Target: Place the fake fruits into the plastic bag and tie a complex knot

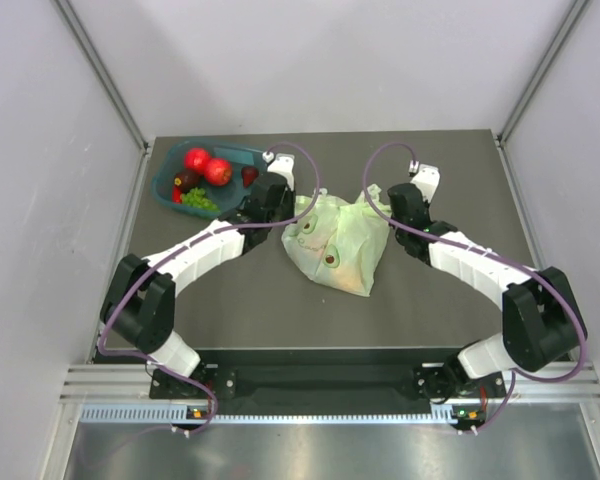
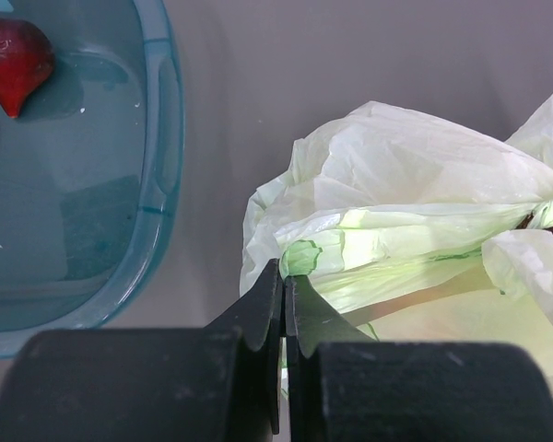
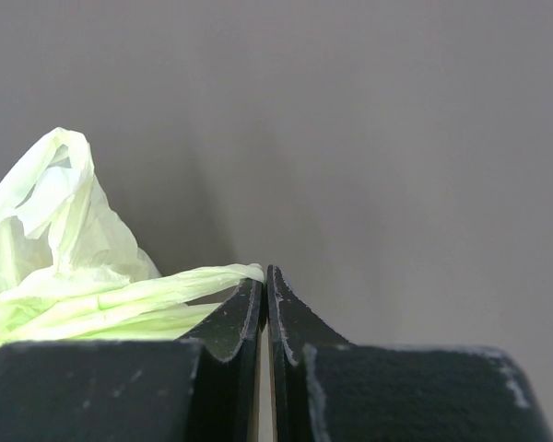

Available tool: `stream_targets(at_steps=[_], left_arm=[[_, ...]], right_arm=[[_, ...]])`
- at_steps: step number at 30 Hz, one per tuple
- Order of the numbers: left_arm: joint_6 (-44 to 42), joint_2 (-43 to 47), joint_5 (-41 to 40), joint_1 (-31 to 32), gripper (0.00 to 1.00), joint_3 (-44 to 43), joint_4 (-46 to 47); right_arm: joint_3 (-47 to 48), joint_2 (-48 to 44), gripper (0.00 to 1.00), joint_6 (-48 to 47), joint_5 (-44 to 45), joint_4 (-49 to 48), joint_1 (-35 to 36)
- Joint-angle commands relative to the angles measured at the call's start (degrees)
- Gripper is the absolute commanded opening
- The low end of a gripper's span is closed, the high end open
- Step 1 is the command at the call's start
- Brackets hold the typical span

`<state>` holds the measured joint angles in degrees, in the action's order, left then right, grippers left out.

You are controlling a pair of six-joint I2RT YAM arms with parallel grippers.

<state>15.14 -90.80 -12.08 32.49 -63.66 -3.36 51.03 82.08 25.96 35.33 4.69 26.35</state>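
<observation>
The pale green plastic bag lies crumpled at the table's middle, with avocado pictures printed on it. My left gripper is shut on a fold of the bag's left edge. My right gripper is shut on a stretched strip of bag handle at the bag's right top corner. Both sets of jaws are pressed together in the wrist views, the left gripper and the right gripper. Fake fruits sit in the teal tray: two red ones, a dark purple one, a green one. No knot shows.
The teal tray stands at the back left, its rim close to my left gripper, with a small red fruit in it. Grey walls close in the table on three sides.
</observation>
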Motion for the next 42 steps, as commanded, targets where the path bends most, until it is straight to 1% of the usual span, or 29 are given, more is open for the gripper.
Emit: stream_targets(at_steps=[1, 2, 4, 5, 6, 7, 8, 9, 12, 14, 17, 21, 23, 26, 29, 30, 33, 36, 38, 40, 41, 42], left_arm=[[-5.4, 3.7, -13.2, -6.2, 0.00, 0.2, -4.4], [-6.2, 3.8, -12.2, -5.5, 0.00, -0.2, -4.4], [-6.4, 4.2, -9.0, -4.9, 0.00, -2.3, -4.6], [-6.5, 4.3, -7.1, -4.9, 0.00, -3.2, -5.1], [-6.5, 4.2, -4.9, -4.8, 0.00, -5.1, -5.6], [-6.1, 4.2, -4.0, -4.9, 0.00, -6.1, -6.0], [-5.6, 4.1, -3.4, -5.0, 0.00, -7.2, -6.4], [-5.5, 3.6, -3.0, -5.1, 0.00, -9.4, -7.5], [-5.0, 2.0, -3.5, -5.2, 0.00, -14.6, -9.6], [-4.8, 1.6, -5.4, -5.2, 0.00, -17.6, -11.7], [-4.9, 1.3, -7.3, -5.4, 0.00, -20.6, -13.0], [-4.9, 0.5, -8.6, -5.4, 0.00, -22.9, -13.5], [-5.1, -0.3, -7.9, -5.4, 0.00, -23.4, -12.4], [-5.3, -2.7, -7.4, -5.5, 0.00, -23.5, -10.5], [-5.6, -5.5, -6.2, -5.6, 0.00, -24.5, -7.5], [-5.8, -7.7, -5.8, -5.7, 0.00, -24.8, -6.0], [-5.7, -11.9, -4.9, -6.4, 0.00, -27.0, -5.1], [-5.6, -14.6, -3.7, -6.9, 0.00, -29.3, -4.9], [-6.2, -15.0, -2.8, -6.9, 0.00, -29.9, -4.3], [-6.8, -14.8, -2.1, -6.9, 0.09, -30.1, -3.8], [-7.2, -14.5, -1.5, -6.9, 0.16, -30.2, -3.4], [-7.6, -14.4, -0.9, -6.9, 0.23, -30.4, -3.5]], right_arm=[[-1.3, -3.1, 0.00, -4.9, 12.6, 6.5, -6.0], [-0.8, -4.6, 0.00, -6.4, 8.1, 5.5, -5.7], [0.9, -5.6, 0.00, -6.8, 6.0, 5.3, -5.0], [1.9, -6.2, 0.00, -8.0, 2.2, 5.2, -4.7], [4.6, -6.2, 0.00, -8.0, 1.2, 6.0, -4.5], [6.0, -6.3, 0.00, -7.9, 0.1, 7.1, -4.4], [8.6, -6.0, 0.00, -8.4, -2.9, 7.3, -4.5], [10.0, -5.8, 0.00, -8.7, -3.5, 7.8, -4.5], [15.2, -4.2, 0.00, -9.6, -4.9, 9.2, -4.7], [18.7, -2.8, 0.00, -10.3, -5.5, 10.2, -5.2], [22.9, -1.0, 0.00, -10.6, -9.3, 10.8, -7.0], [29.5, 3.2, 0.00, -11.3, -12.0, 12.4, -8.9], [32.5, 5.6, 0.00, -11.3, -14.0, 12.8, -10.0], [35.2, 8.8, 0.00, -10.9, -15.4, 13.1, -11.5], [35.9, 11.1, 0.00, -10.1, -16.1, 12.3, -13.2], [35.9, 11.5, 0.00, -9.8, -16.4, 11.9, -13.7], [36.0, 13.2, 0.00, -9.1, -16.5, 11.4, -15.4], [35.7, 14.4, 0.00, -8.9, -17.2, 10.7, -16.5], [35.1, 14.5, 0.02, -9.5, -17.9, 10.0, -16.5], [35.1, 14.3, 0.06, -9.6, -18.5, 9.3, -16.4], [35.2, 14.2, 0.11, -9.6, -19.2, 9.0, -16.5], [35.2, 14.0, 0.12, -9.5, -19.6, 8.8, -16.5]])
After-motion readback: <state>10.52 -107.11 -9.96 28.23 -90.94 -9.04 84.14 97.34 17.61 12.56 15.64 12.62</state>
